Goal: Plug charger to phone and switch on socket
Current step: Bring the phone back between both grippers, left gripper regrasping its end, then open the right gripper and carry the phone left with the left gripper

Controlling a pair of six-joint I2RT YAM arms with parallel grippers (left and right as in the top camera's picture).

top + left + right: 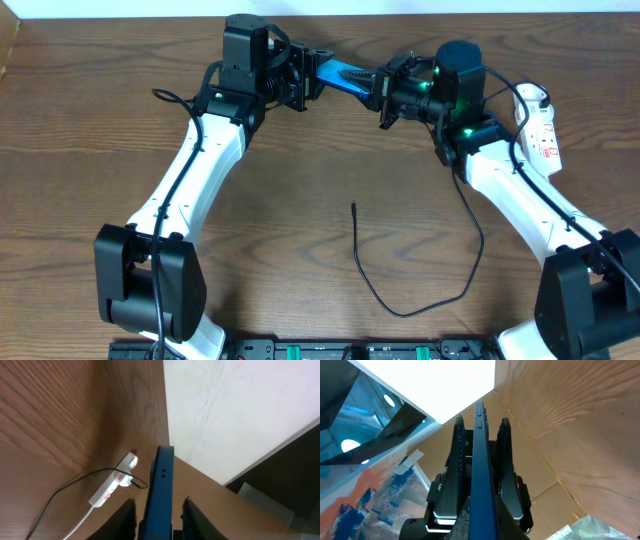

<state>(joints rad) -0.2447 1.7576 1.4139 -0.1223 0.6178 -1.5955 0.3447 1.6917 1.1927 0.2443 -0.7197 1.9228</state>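
- The phone (347,75) is hanging in the air over the far middle of the table (300,200), stretched between the two grippers with its blue face showing as a narrow strip from above.
- The right gripper (388,90) is clamping the phone's right end, its jaws pressed shut on the thin body.
- The left gripper (318,72) is sitting at the phone's left end with its jaws parted.
- In the left wrist view the phone (161,490) is standing edge-on between that gripper's fingers (127,520). A slim dark gap is showing on each side, so they are flanking it rather than pinching it.
- In the right wrist view the phone (480,460) is running edge-on up the middle of the frame. A black finger is standing close on either side, and I cannot tell whether those are touching it.
- The charger (357,245) is lying on the table well nearer than both grippers, with neither one touching it. Its small plug tip (354,207) is pointing toward the far side, just below the held phone. From there the cable is curling near and right, then climbing back beside the right arm.
- The socket (541,125) is lying at the far right of the table, beside the right arm and apart from the phone.
- In the left wrist view the socket (111,489) is showing beyond the phone, with a thin black cable (65,491) reaching it.
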